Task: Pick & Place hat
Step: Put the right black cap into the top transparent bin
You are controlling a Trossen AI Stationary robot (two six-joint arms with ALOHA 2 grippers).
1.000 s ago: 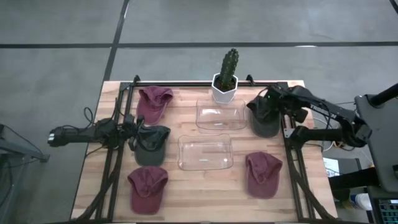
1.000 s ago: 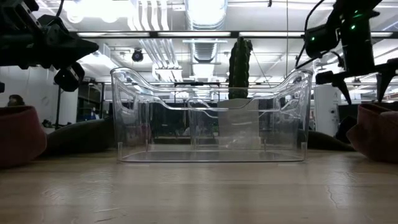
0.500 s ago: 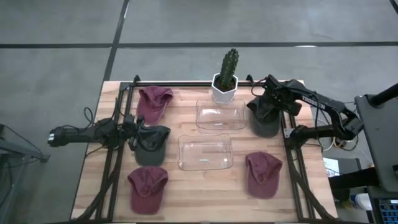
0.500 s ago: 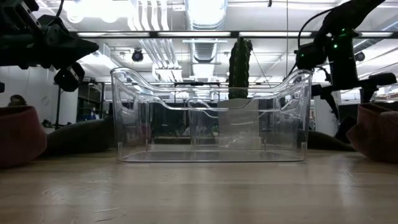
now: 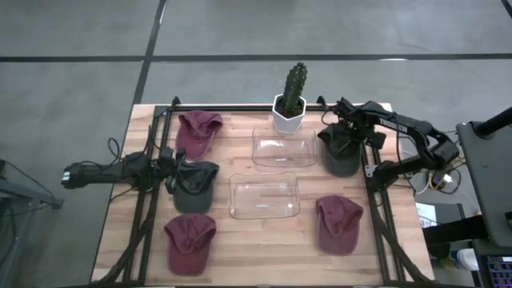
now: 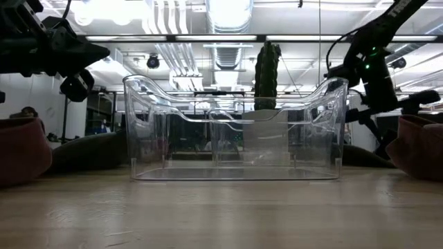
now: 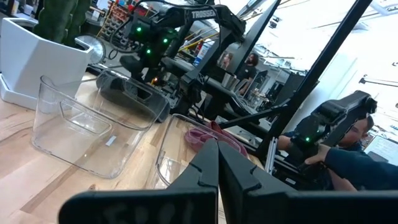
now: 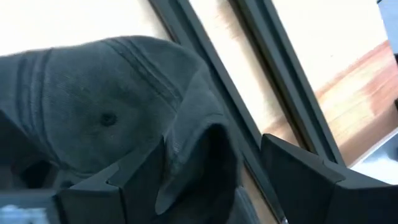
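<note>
The right gripper [image 5: 346, 134] is over the dark grey cloth hat [image 5: 339, 152] at the far right of the wooden surface [image 5: 264, 248], w/ its two fingers spread wide & nothing held. In the right wrist view the hat [image 8: 106, 106] lies just under the open fingers [image 8: 134, 177], its brim near a black frame rail [image 8: 205, 74].

The left gripper [image 5: 170, 174] waits at the left side, right by another dark grey hat [image 5: 194, 186]. Its fingers [image 7: 208, 171] look pressed together, holding nothing I can see.

Other stuff: three soft maroon hats [image 5: 196, 132] [image 5: 190, 242] [image 5: 338, 223], two clear plastic bins [image 5: 283, 147] [image 5: 264, 196] in the middle, & a green cactus in a white pot [image 5: 290, 102] at the far edge.

What could go wrong:
- fingers may pinch only a thin fold of cloth, so the hat slips out when lifted
- fingers may bump the frame rail beside the hat, since it is so close
- a floppy hat could hang down & snag the rim of the far bin on the way in
- the cactus pot stands near the far bin, so a wide swing could knock it
</note>
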